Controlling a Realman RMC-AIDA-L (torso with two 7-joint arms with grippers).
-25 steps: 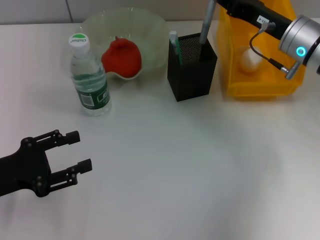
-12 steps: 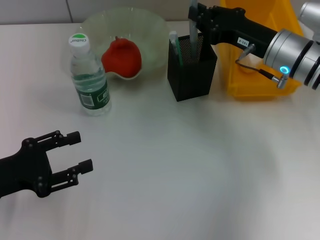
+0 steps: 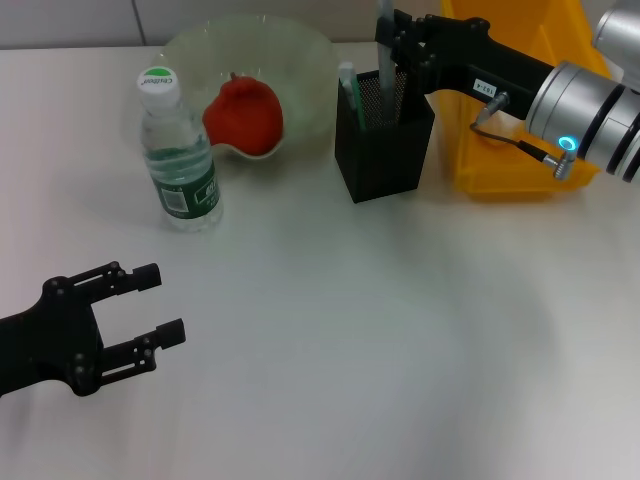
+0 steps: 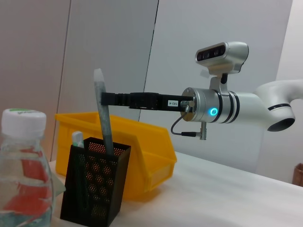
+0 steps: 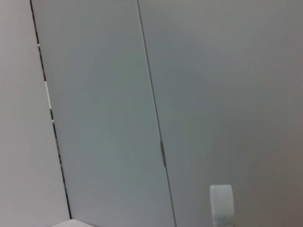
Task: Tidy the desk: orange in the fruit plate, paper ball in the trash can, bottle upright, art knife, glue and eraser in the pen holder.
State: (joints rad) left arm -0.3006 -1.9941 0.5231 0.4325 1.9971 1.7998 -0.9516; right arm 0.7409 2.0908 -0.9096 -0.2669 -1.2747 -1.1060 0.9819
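1. Even, diffuse light filled the scene; the desk (image 3: 400, 350) showed no hard glare.
2. Shadows under the bottle (image 3: 180, 160) and pen holder (image 3: 383, 140) were faint.
3. The bottle appeared blurred in the left wrist view.

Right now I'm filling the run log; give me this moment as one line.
right gripper: holds glue upright in pen holder | left gripper: open, idle over desk | art knife: in holder

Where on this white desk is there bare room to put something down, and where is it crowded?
The desk is bare across its whole near part, from the left gripper over to the right edge. The far edge is crowded: bottle, fruit plate with the orange, pen holder and trash can, with the right gripper holding the glue over the holder.
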